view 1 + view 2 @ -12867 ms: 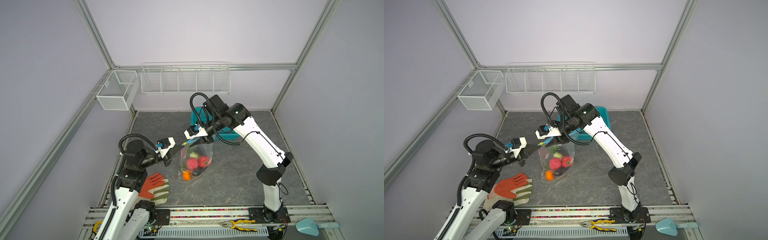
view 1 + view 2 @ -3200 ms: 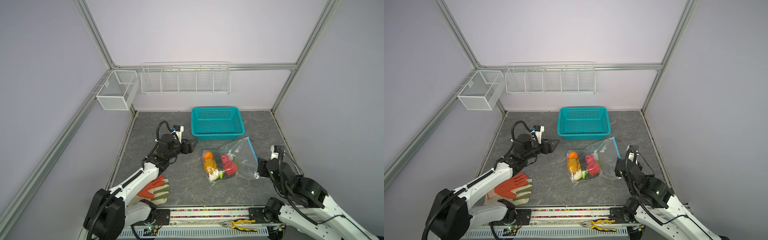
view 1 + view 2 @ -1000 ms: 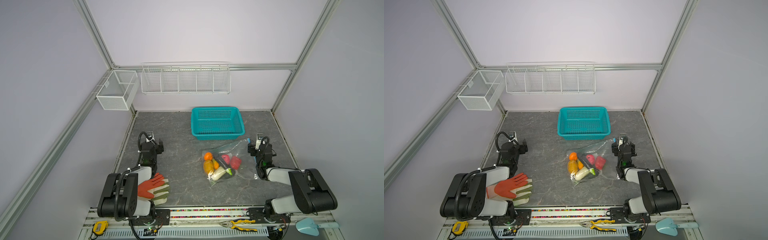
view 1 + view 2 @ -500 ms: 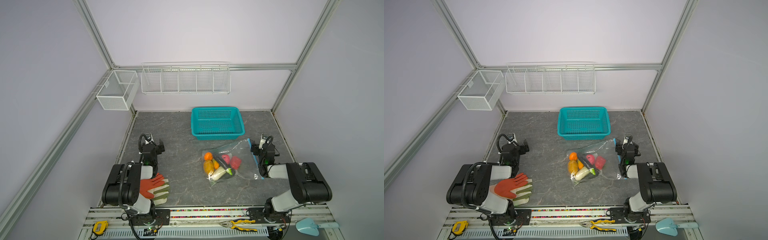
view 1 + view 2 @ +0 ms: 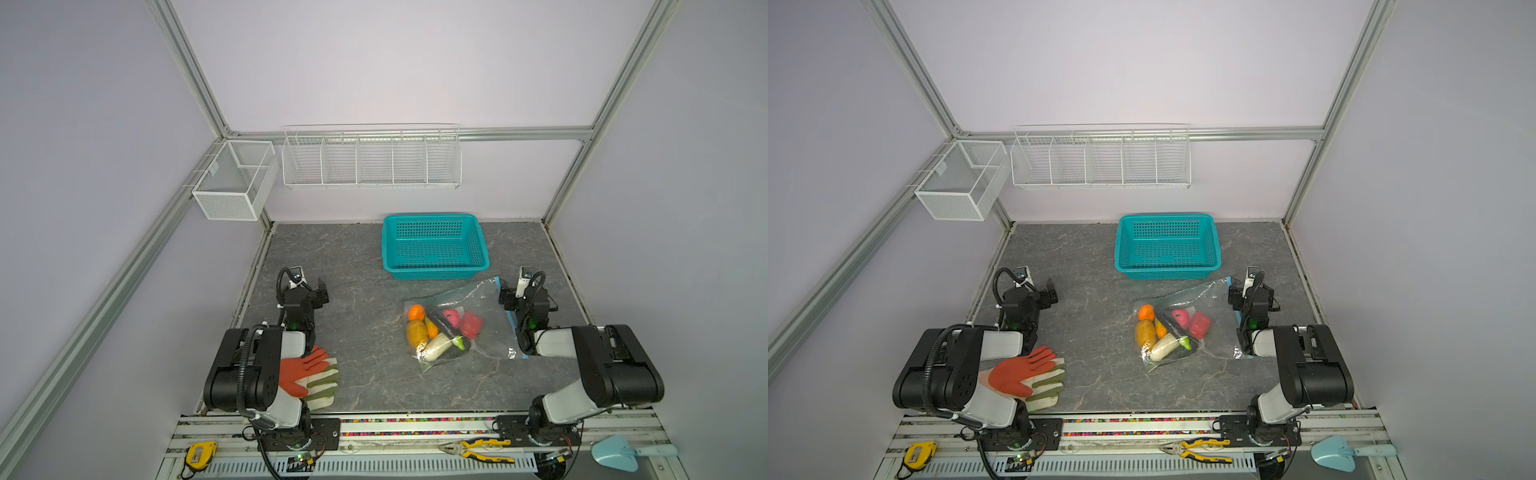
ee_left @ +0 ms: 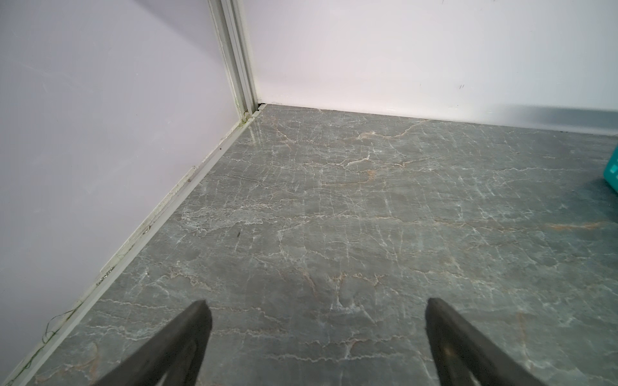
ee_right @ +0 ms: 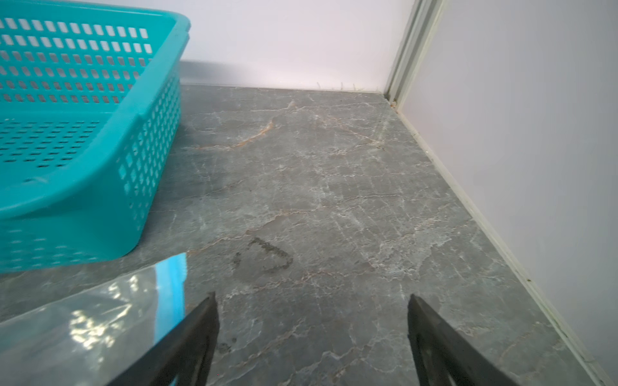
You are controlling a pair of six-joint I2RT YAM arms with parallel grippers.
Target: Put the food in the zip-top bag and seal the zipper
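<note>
Apparently the task is ending: left gripper (image 6: 316, 301) and right gripper (image 7: 311, 295) are standing wide open, holding nothing. The bag (image 5: 482, 299), food (image 5: 436, 328) inside, is lying just beside the right gripper; only checking the zipper (image 7: 170, 284) is remaining.

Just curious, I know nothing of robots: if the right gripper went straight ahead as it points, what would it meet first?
Probably only the back wall: the open right gripper faces bare table, with the teal basket and the zip-top bag off to one side. Depth is hard to judge.
</note>
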